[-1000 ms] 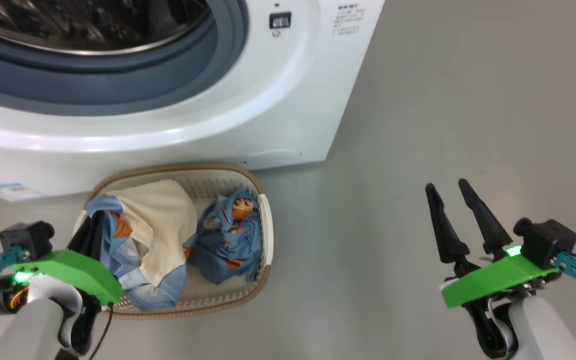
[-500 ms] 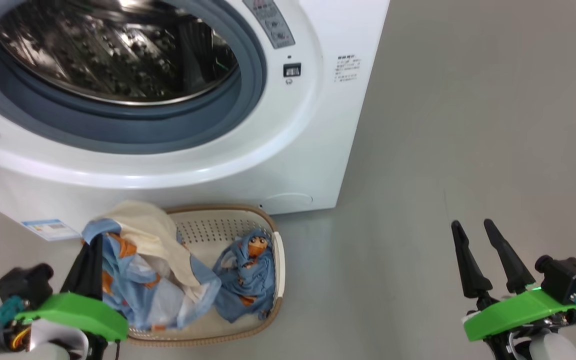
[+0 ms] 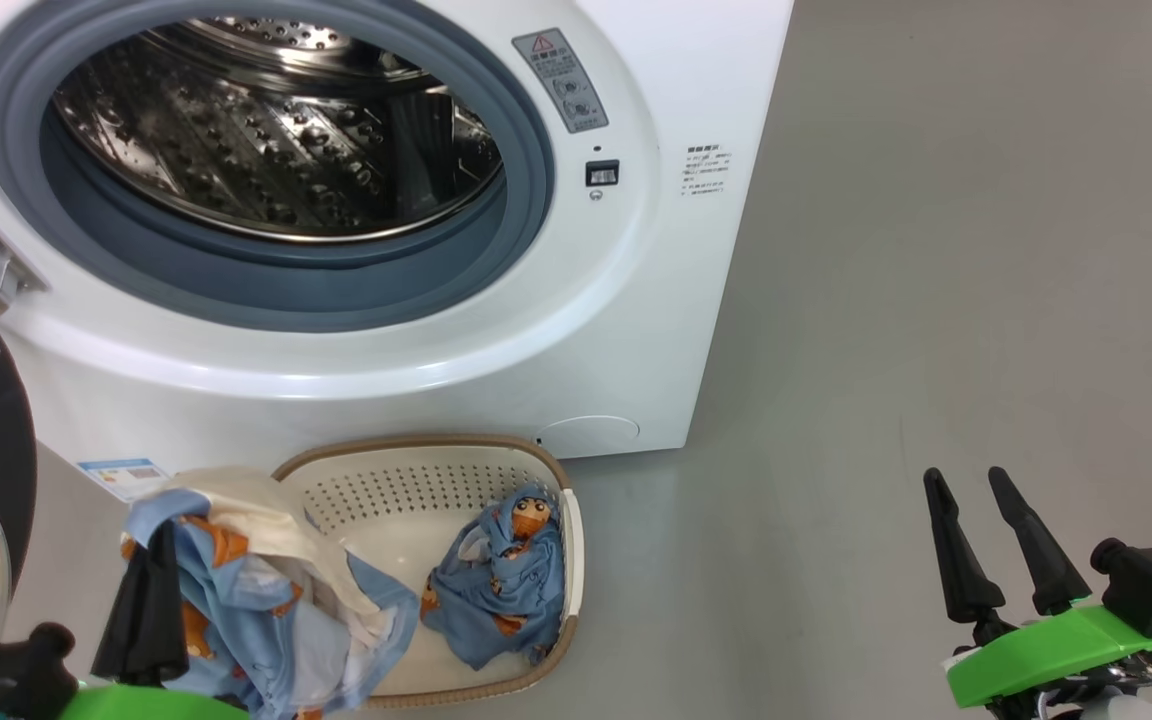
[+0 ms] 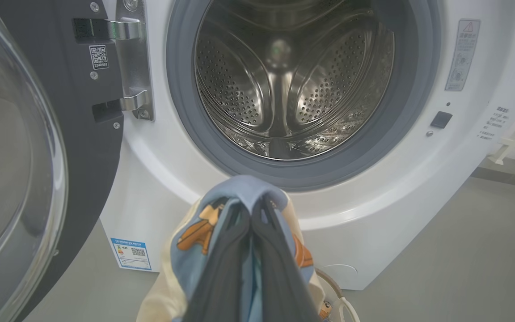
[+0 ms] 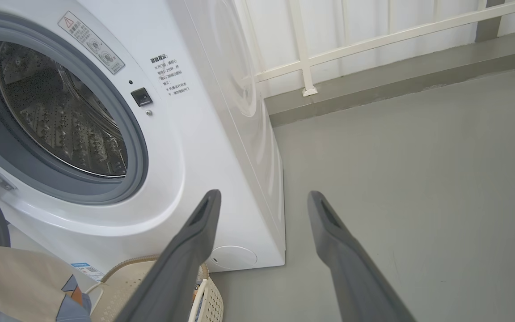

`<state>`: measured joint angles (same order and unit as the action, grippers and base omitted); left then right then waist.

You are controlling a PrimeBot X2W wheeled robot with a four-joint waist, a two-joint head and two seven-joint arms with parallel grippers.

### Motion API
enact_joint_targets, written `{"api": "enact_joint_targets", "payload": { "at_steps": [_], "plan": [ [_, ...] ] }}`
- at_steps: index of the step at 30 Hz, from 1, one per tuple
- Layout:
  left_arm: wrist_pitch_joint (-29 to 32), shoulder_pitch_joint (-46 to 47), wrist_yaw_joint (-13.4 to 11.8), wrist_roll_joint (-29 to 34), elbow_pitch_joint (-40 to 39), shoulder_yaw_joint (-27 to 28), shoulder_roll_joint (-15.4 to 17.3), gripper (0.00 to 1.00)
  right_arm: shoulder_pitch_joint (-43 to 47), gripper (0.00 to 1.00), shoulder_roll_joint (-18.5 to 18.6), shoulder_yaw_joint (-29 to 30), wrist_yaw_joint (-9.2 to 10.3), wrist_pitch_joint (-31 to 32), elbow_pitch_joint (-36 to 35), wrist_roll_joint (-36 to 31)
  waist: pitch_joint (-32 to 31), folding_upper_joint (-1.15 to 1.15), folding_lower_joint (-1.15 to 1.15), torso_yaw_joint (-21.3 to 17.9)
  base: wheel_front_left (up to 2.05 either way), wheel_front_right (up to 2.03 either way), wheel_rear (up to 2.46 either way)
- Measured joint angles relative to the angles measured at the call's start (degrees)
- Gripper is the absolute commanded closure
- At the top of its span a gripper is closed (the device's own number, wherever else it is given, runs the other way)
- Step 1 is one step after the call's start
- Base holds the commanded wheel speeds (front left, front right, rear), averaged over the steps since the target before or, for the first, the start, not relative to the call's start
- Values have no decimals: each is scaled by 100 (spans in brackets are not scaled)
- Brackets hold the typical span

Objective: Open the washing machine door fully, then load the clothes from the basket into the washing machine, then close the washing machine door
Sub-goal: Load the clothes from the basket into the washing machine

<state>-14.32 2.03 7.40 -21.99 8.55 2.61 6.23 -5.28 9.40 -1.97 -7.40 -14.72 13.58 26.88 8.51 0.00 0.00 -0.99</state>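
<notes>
The washing machine door (image 4: 83,156) stands wide, baring the drum (image 3: 276,140), so the left tool (image 4: 252,212), clenched on a blue-and-cream garment (image 3: 266,610) over the basket (image 3: 416,450), can feed it in, while the right tool (image 3: 964,480) hangs spread and empty, clear of that path.

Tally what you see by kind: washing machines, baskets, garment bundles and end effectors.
Washing machine: 1
Basket: 1
Garment bundles: 2, held bundle and basket bundle
End effectors: 2, left end effector and right end effector
Total: 6
</notes>
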Motion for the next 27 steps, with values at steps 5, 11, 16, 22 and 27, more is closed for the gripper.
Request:
{"api": "enact_joint_targets", "payload": {
  "at_steps": [5, 11, 16, 22, 27],
  "plan": [
    [-7, -192, 0, 92, -324, 35, -136, 100, 63, 0, 11, 59, 0, 0, -45, 0, 74, 0, 0, 24, 0, 0, 0],
    [-9, -157, 0, 103, -487, 27, -147, 100, 54, 0, -7, 59, 0, 0, -88, -5, 227, 0, 0, 31, 0, 0, 0],
    [-15, 174, 0, 100, -511, -36, -62, 100, 26, 0, -56, 60, 0, 0, -122, -5, 379, 0, 0, -9, 0, 0, 0],
    [-31, 1109, 0, 89, -457, -238, 136, 100, -157, 0, -168, 68, 0, 0, -153, -9, 634, 0, 0, -59, 0, 0, 0],
    [-33, 2189, 0, 30, -96, -398, 283, 100, -399, 0, -241, 27, 0, 0, -164, -10, 883, 0, 0, -129, 0, 0, 0]
  ]
}}
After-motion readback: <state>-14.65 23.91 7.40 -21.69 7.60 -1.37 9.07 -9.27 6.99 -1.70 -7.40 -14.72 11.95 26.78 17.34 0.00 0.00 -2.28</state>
